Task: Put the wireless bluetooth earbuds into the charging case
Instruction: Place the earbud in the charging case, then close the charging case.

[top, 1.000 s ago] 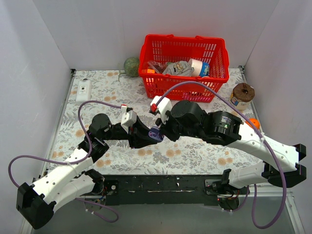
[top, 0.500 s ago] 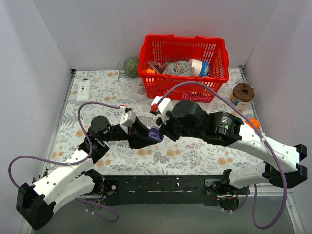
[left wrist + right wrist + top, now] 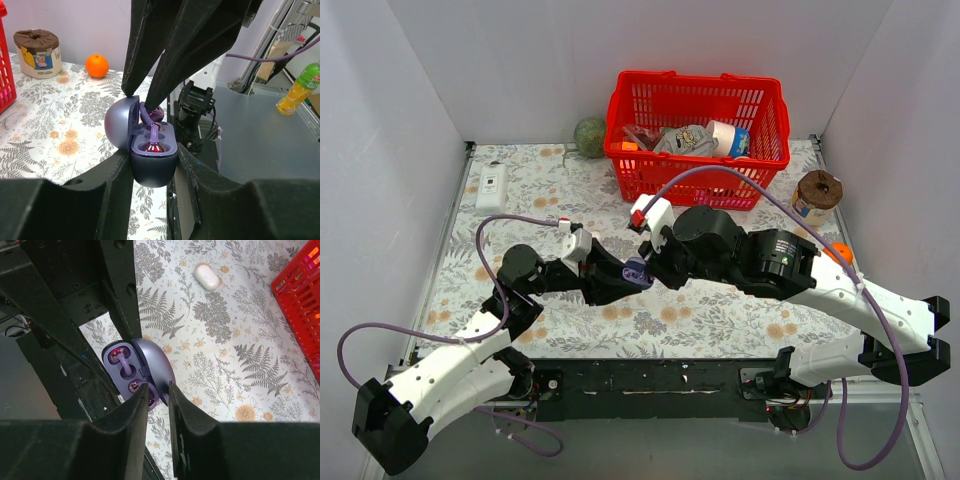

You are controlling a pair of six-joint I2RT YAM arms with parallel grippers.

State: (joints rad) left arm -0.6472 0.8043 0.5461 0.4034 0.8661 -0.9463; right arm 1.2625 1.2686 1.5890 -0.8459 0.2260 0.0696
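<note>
**Open case held off the table, one bud in, one at the far socket**

The case is mid-table, held above the floral cloth between the two arms. It is upright and open, with its lid swung back to one side. The first bud sits in the nearer socket, its glossy top showing. The second bud is at the far socket, against the tips of the right fingers; whether it is fully seated I cannot tell.

The left gripper is clamped on the lower half of the case, one finger pressed to each side. The right gripper comes in from above with its fingers nearly together, their parted tips astride the lid's edge. In the right wrist view these tips lie just over the rim of the case.

On the cloth beyond the case lies a white oval case, well apart from both grippers. A red basket full of odds and ends stands at the back of the table, with a green ball just to its left and a white switch box nearer the left wall. By the right wall are a brown tub and an orange.
</note>
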